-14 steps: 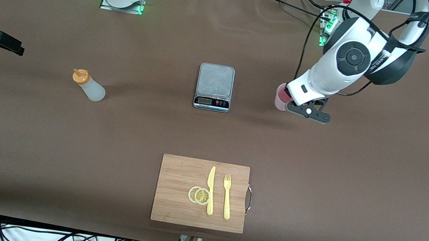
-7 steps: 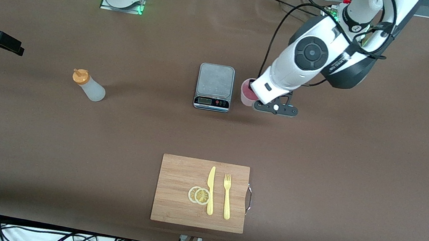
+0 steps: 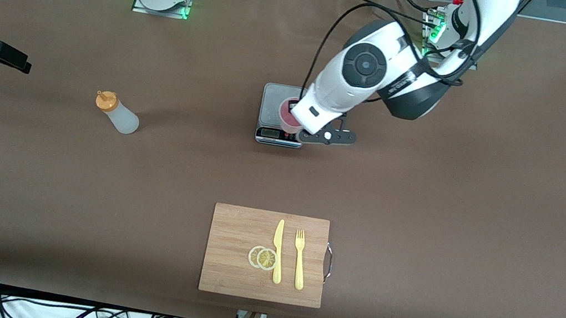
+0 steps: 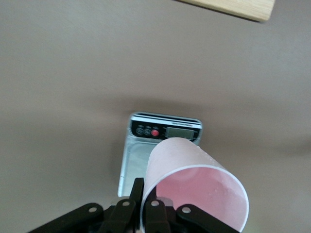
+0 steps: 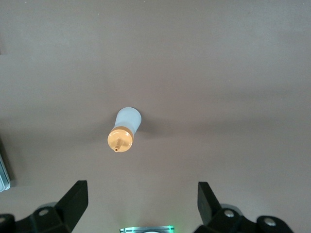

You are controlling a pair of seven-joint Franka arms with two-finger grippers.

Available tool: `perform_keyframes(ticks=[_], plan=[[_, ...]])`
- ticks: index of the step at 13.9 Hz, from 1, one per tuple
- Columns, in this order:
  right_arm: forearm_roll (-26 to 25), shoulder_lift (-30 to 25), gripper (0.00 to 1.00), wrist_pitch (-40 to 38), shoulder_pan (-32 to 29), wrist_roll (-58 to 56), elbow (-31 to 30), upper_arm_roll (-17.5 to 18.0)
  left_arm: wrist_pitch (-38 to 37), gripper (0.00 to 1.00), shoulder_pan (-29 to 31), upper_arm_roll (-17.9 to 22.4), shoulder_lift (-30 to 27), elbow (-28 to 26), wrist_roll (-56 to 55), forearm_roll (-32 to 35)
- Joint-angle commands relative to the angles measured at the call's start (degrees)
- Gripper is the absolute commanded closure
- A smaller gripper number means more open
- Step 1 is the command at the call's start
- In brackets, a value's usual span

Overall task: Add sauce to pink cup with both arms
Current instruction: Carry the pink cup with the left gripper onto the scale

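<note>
Front view has the left gripper point(image 3: 303, 127) over the scale point(image 3: 282, 114), clamped on the pink cup point(image 3: 287, 115), which hangs above the steel plate and isn't set down as far as I can tell. Left wrist view backs that up: the fingers point(image 4: 137, 191) pinch the cup's wall near the rim, the cup point(image 4: 192, 187) is tipped a bit, and the scale's display end point(image 4: 165, 131) shows underneath. The sauce point(image 3: 116, 112) stands upright on the brown table point(image 3: 473, 238), well apart from the scale, toward the right arm's end. The right gripper point(image 5: 141, 206) is wide open over the bottle point(image 5: 125, 131), looking straight down at the orange cap, holding nothing, so that arm looks like it's waiting. What could go wrong, in my opinion: the grip is a one-wall pinch on thin plastic, so the cup could twist or slip if it lands tilted, then tip over on the plate. It also sits toward the plate's edge on the left arm's side, so letting go there might leave it half off. And the bottle is narrow and slick, so a grab off centre could knock it flat. The cutting board point(image 3: 235, 253) with knife, fork and lemon slices is nearer the front camera, out of the way.
</note>
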Motion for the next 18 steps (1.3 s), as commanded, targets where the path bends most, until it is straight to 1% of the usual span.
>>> perform_keyframes(ticks=[1,2,3,4,5,7,8,9,10,12,13,17,18], plan=[[-0.06,0.63,0.00,-0.48,-0.39,-1.09,1.51,0.19,-1.53,1.00,-4.82,0.89,6.28,8.17,-4.82,-0.16],[-0.06,0.63,0.00,-0.48,-0.47,-1.09,1.51,0.19,-1.44,1.00,-7.36,2.28,7.43,9.40,-6.83,-0.08],[-0.06,0.63,0.00,-0.48,-0.39,-1.09,1.51,0.19,-1.61,1.00,-10.43,4.90,7.44,9.67,-7.29,1.40],[-0.06,0.63,0.00,-0.48,-0.39,-1.09,1.51,0.19,-2.49,1.00,-12.64,6.67,7.35,9.16,-7.73,4.20],[-0.06,0.63,0.00,-0.40,-0.39,-1.09,1.60,0.28,-3.71,1.00,-13.44,6.78,7.35,7.76,-8.43,5.02],[-0.06,0.63,0.00,-0.40,-0.30,-1.09,1.60,0.28,-3.90,1.00,-15.28,7.04,7.53,4.77,-8.70,5.55],[-0.06,0.63,0.00,-0.40,-0.39,-1.09,1.60,0.28,-3.90,1.00,-15.56,7.04,7.18,1.88,-8.52,6.51],[-0.06,0.63,0.00,-0.48,-0.47,-1.09,1.60,0.19,-3.73,1.00,-15.47,6.61,5.87,-1.10,-8.87,9.39],[-0.06,0.63,0.00,-0.40,-0.47,-1.18,1.60,0.19,-2.94,1.00,-15.04,6.34,4.29,-4.44,-8.87,9.59],[-0.15,0.63,0.00,-0.48,-0.47,-1.09,1.60,0.19,1.52,1.00,-14.77,5.90,1.65,-9.46,-8.35,9.59],[-0.06,0.63,0.00,-0.48,-0.47,-1.09,1.60,0.19,2.68,1.00,-14.85,5.90,1.55,-10.09,-8.26,9.59],[-0.15,0.63,0.00,-0.48,-0.56,-1.09,1.60,0.19,2.95,1.00,-14.94,5.90,2.08,-10.01,-8.35,10.12],[-0.15,0.72,0.00,-0.40,-0.56,-1.09,1.60,0.19,2.95,0.73,-14.94,5.90,2.08,-9.84,-8.96,10.12]])
